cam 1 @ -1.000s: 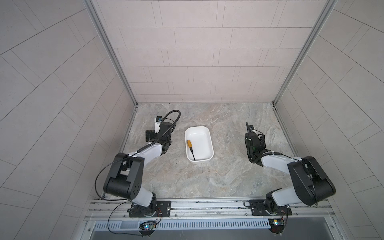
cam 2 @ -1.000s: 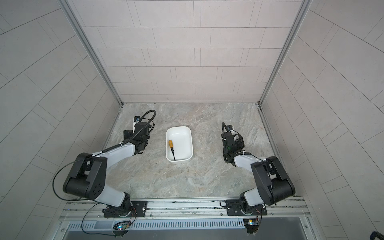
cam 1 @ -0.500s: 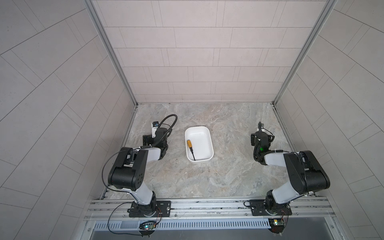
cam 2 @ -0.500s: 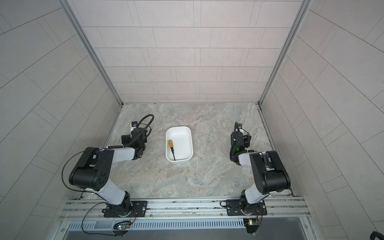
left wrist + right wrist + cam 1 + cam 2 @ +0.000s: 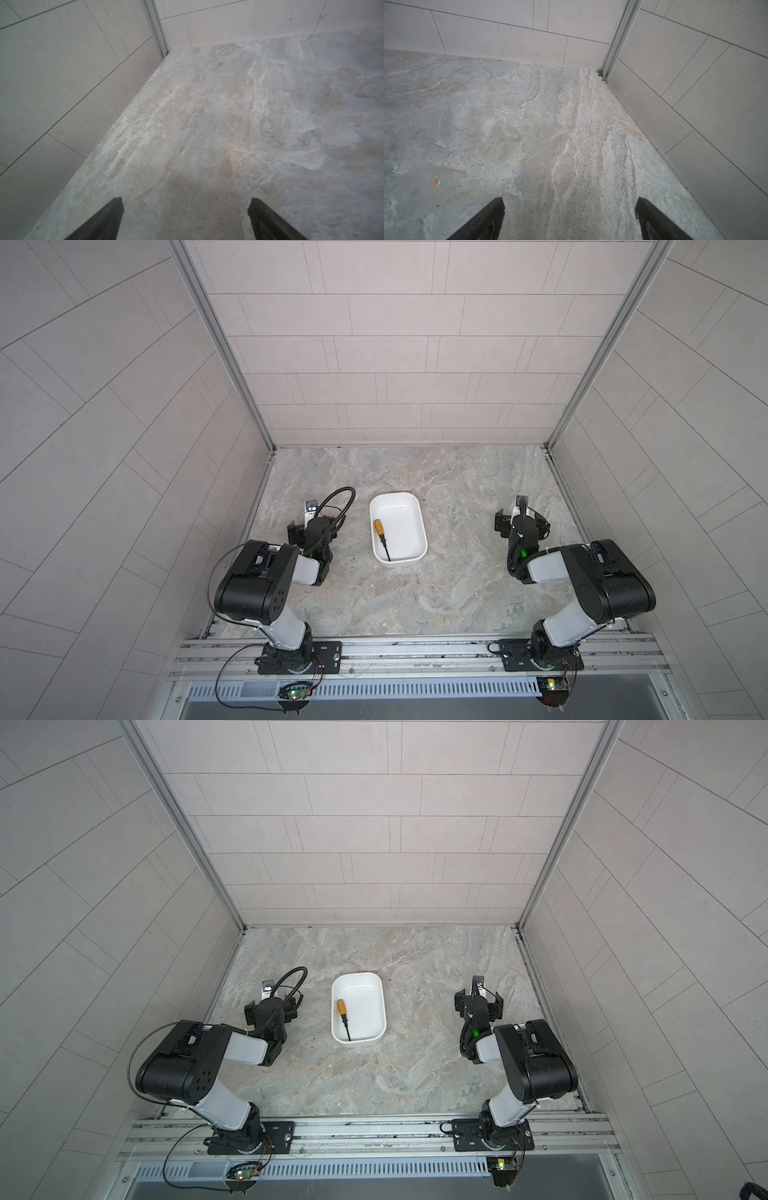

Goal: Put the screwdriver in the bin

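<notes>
Both top views have it plain: the small slim screwdriver with the yellow-orange handle and thin black shaft (image 5: 382, 541) is lying flat inside the shallow white rectangular plastic bin (image 5: 409, 531), just below the middle of the frame. It runs along the bin's left side, handle toward the upper end, black tip down near the lower left corner. The bin rests on the grey marbled stone counter (image 5: 449, 585), between the two arms. Over on the left of the frame, the left tool (image 5: 313, 531) points down at the counter, well apart from the bin. Left wrist view shows its two dark fingers (image 5: 112, 218) spread wide, bare counter showing between them. On the right of the frame, the right tool (image 5: 520, 524) sits well apart from the bin too. Right wrist view tells a matching story: dark fingers (image 5: 492, 218) standing wide apart over marbled stone, with a corner of pale tiled wall (image 5: 695, 83) in the upper right of that frame
</notes>
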`<state>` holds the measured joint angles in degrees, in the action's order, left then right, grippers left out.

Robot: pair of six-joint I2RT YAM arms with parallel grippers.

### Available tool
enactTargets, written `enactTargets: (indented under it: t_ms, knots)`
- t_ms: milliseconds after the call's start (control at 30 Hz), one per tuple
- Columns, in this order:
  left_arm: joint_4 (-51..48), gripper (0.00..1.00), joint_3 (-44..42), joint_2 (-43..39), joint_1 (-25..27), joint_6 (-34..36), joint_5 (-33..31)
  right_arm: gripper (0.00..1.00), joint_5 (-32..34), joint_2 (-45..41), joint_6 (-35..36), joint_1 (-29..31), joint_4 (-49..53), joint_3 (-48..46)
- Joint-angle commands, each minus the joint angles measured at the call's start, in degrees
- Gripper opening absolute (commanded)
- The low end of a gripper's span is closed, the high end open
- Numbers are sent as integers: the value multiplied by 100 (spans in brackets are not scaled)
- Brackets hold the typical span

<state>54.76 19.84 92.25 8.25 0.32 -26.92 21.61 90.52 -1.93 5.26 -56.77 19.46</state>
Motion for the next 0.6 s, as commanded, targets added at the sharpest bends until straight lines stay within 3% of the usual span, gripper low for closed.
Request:
enactTargets:
  t_ms: [0, 567]
  knots:
    - [430, 100, 82, -30, -34, 65, 121, 99, 28, 26, 46, 28, -160, 26]
    - [439, 100, 64, -32, -30, 56, 123, 99, 28, 23, 44, 28, -153, 44]
